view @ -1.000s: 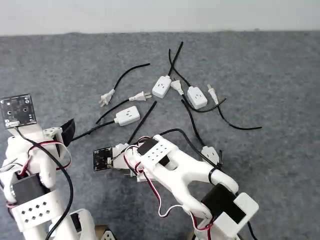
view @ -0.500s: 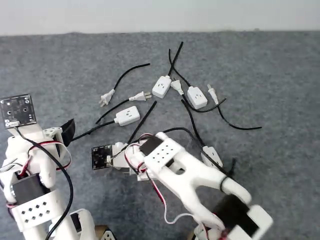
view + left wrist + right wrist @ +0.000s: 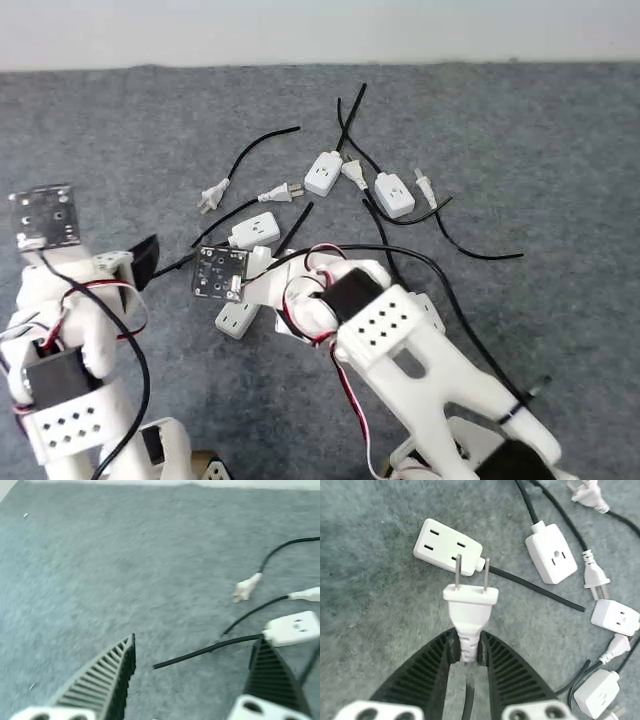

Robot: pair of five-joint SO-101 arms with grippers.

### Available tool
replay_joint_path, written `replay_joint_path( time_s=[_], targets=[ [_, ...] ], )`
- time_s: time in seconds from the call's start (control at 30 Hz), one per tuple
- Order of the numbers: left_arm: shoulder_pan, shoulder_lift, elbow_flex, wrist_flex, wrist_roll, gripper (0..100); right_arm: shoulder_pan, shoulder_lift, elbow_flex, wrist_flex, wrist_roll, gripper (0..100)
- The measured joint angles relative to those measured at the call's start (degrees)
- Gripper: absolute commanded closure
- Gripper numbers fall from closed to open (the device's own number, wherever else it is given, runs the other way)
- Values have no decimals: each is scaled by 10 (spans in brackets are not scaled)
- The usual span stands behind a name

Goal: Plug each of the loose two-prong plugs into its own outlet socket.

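Farthest to the left of the double outlet block point(image 3: 237, 318), the left gripper point(image 3: 190, 680) is held well above the grey carpet point(image 3: 110, 130). Its jaws are spread wide with nothing between them. Since a second ago its arm has been shifted only slightly. A loose plug point(image 3: 247, 587) and a single socket point(image 3: 292, 628) are seen just past it, behind the block.

The real change belongs to the right arm. It has been raised, so the block, largely hidden under the arm a second ago, now lies exposed just beside the wrist. The right gripper point(image 3: 466, 639) is pinched on the base of a two-prong plug point(image 3: 470, 602). The prongs are pointed at the block and hang over its near edge, apparently not yet lined up with a pair of slots. The approach is judged to be only just begun. What is left for this plug is lowering, alignment and a straight push, and a skewed entry could simply shove the light block across the carpet.

To the right of the block and farther back, a second socket point(image 3: 323, 172) and a third socket point(image 3: 393, 194) are found. A small plug point(image 3: 353, 174) lies between them and another plug point(image 3: 425, 186) just beside the third — none is seated, so the task is judged to be at an early stage.
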State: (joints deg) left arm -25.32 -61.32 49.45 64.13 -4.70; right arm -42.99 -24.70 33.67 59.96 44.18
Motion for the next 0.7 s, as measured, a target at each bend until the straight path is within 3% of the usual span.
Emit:
replay_joint_path(
  time_s=[0.27, 0.57, 0.7],
  targets=[
    [110, -1, -97, 91, 1, 649, 0, -70, 0, 33, -2, 988],
    [136, -1, -111, 106, 0, 650, 0, -123, 0, 42, -2, 988],
    [180, -1, -111, 123, -4, 650, 0, -126, -1, 42, -2, 988]
  ],
)
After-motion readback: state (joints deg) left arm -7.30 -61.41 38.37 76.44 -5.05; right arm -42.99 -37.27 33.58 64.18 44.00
